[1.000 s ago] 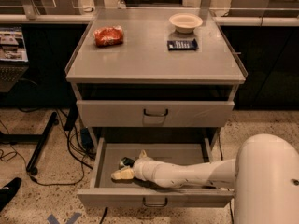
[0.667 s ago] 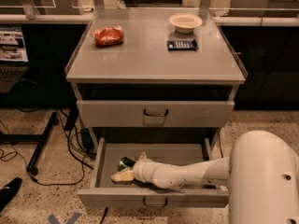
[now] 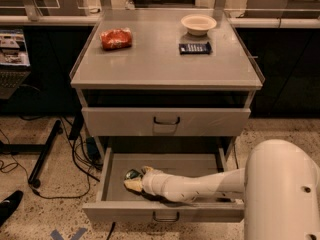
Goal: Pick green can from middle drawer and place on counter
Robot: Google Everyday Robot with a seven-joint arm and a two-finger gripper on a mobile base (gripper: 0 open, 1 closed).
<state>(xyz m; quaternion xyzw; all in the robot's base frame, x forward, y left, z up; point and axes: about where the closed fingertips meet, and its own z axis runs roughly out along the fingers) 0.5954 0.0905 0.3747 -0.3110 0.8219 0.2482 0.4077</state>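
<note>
The middle drawer (image 3: 107,176) is pulled open below the closed upper one. The green can (image 3: 131,174) lies in the drawer's left half, a small dark shiny shape, partly hidden by my gripper. My gripper (image 3: 136,179) is inside the drawer, right at the can. My white arm (image 3: 200,184) reaches to it from the right across the drawer. The counter (image 3: 160,61) is the flat grey top of the cabinet, above the drawers.
On the counter are a red snack bag (image 3: 116,38) at back left, a pale bowl (image 3: 198,22) at back right and a dark blue flat item (image 3: 194,48) in front of it. The upper drawer (image 3: 166,121) is closed. Cables (image 3: 75,156) lie on the floor at left.
The gripper stays at the can in the drawer. The arm's large white housing at lower right has shifted slightly left and fills more of the view.
</note>
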